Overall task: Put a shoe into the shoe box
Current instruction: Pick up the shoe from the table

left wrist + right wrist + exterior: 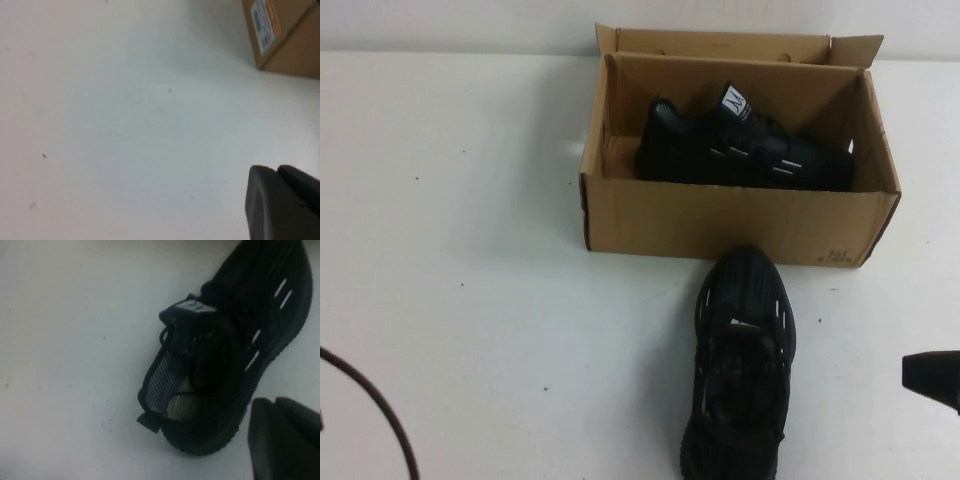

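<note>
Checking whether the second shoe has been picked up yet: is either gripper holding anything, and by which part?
Nothing is held. The right gripper is shut beside the shoe on the table; the left gripper is shut over bare table.

Shoe [742,372] in front of the shoe box [720,222]: heel cut off by the high view's lower edge. Second shoe [745,150] inside the box: sole and lower side hidden behind the near wall. Right gripper [932,376], right of the outer shoe: cut by the edge; box print too small to read.

Black shoe [745,150] on side inside open brown shoe box [720,222]; twin shoe [740,365] upright before box
</note>
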Available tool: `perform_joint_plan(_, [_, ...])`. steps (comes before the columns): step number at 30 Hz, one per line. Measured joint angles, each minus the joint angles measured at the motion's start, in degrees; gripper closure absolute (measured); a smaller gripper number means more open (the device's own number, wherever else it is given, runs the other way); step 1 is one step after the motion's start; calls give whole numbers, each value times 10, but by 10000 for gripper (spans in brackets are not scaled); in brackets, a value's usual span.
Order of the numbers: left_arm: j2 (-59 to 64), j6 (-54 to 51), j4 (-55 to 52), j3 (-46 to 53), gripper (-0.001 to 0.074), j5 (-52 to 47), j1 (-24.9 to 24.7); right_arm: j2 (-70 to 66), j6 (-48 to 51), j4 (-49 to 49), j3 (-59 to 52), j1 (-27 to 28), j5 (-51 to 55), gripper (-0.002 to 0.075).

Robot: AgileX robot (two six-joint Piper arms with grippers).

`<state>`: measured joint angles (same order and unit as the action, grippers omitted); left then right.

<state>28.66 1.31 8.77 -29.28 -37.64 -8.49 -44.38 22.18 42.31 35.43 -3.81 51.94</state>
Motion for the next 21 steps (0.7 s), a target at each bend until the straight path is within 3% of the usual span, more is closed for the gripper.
perform_joint_plan(4, [59,-68,57,-22,737,-58,0,-59,13,-26,38,-9,6,742])
perform_joint_plan(9, [128,-110,89,-51,738,-102,0,-106,-46,-114,124,-74,8,740])
perform_joint_plan(21, [186,-139,115,-70,738,-116,0,-269,-365,-333,252,-356,23,733])
